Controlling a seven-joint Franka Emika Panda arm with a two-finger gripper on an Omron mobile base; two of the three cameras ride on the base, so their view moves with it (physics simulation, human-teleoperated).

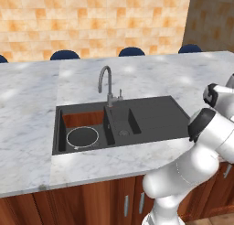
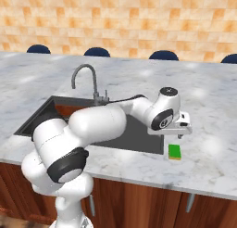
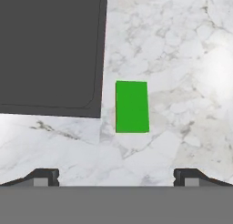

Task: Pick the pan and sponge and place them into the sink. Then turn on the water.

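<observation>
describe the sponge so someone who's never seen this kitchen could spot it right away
Start at the dark sink set into the marble counter. Just past the front corner of its flat drainboard end, on bare marble beside it, lies the sponge, under the open hand. It is small, flat, rectangular and bright green, the only vivid colour there.

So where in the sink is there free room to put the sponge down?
The small basin by the faucet is bare, and so is the flat drainboard next to the sponge. The large basin is crowded: the pan covers most of its floor.
</observation>
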